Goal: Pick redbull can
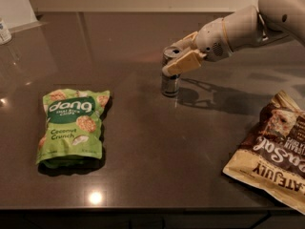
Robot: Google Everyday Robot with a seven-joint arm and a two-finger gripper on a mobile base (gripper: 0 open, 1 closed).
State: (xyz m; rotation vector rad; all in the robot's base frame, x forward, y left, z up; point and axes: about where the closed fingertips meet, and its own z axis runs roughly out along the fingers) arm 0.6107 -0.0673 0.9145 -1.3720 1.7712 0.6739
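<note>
The redbull can point(170, 83) stands upright on the dark table point(143, 147), right of centre; it is slim and silver with blue panels. My gripper point(174, 55) reaches in from the right on the white arm point(238, 30) and is open around the can's upper half. One cream finger point(184, 63) lies across the front of the can. The other finger point(187, 40) is behind the can's top. The can's base rests on the table.
A green Dang coconut crunch bag point(72, 125) lies flat at the left. A brown and cream snack bag point(276, 151) lies at the right front edge. A small white container point(4, 31) stands at the far left back.
</note>
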